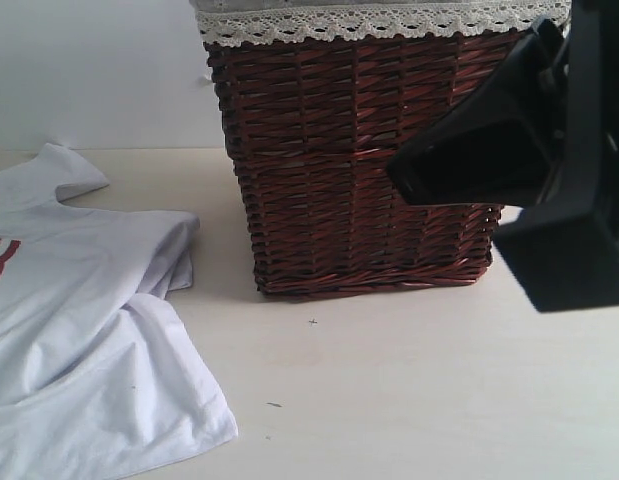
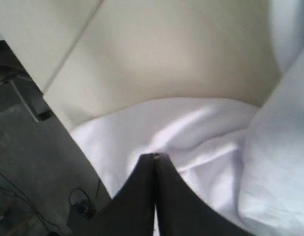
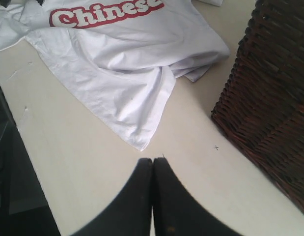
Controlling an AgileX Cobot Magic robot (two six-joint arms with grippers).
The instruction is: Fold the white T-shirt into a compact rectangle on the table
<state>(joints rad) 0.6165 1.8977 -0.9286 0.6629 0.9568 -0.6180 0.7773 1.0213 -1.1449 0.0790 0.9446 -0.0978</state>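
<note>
Finds the white T-shirt [image 1: 79,330] rumpled on the table [image 1: 409,400] at the exterior frame's lower left, right at the closed left gripper [image 2: 155,156], leftward and apart from the closed, empty right gripper [image 3: 152,161] beside the basket [image 1: 359,170].

The white cloth T-shirt [image 1: 79,340] looks soft, matt and creased. The pale cream table [image 1: 419,390] is smooth and matt. The dark brown woven wicker basket [image 1: 349,170] is rough and faintly glossy.

Lab-like robot bench — bare cream table [image 1: 419,400], plain white wall [image 1: 89,70], cables [image 2: 79,200] on grey floor [image 2: 39,162]
</note>
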